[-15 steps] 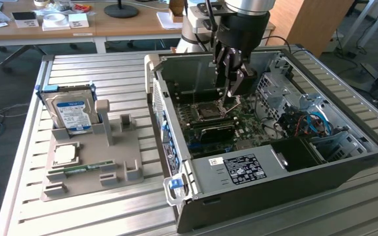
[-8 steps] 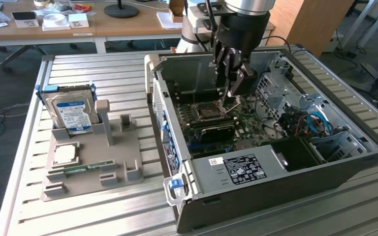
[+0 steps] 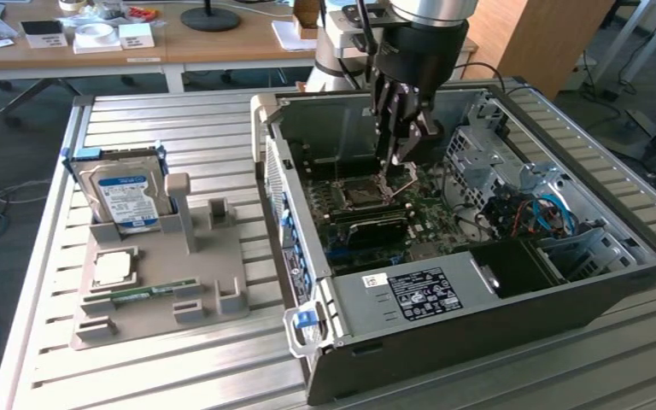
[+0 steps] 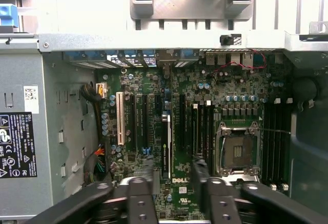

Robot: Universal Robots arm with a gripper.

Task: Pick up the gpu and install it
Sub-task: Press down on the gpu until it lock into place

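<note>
gpu (image 4: 167, 142) on edge in motherboard (image 4: 236, 88) slot, long axis along slot | gripper (image 4: 173, 174) spread, straddling it

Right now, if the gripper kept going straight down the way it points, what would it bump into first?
Most likely the green circuit board on the floor of the open computer case. The gripper points down at its row of long slots, beside the square chip socket; the exact spot is hard to judge.

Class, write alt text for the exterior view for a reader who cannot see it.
A robot arm's pincer reaches down into an open computer case lying on a slatted metal table. At the exterior view's left, a grey holder tray carries a hard drive.
</note>
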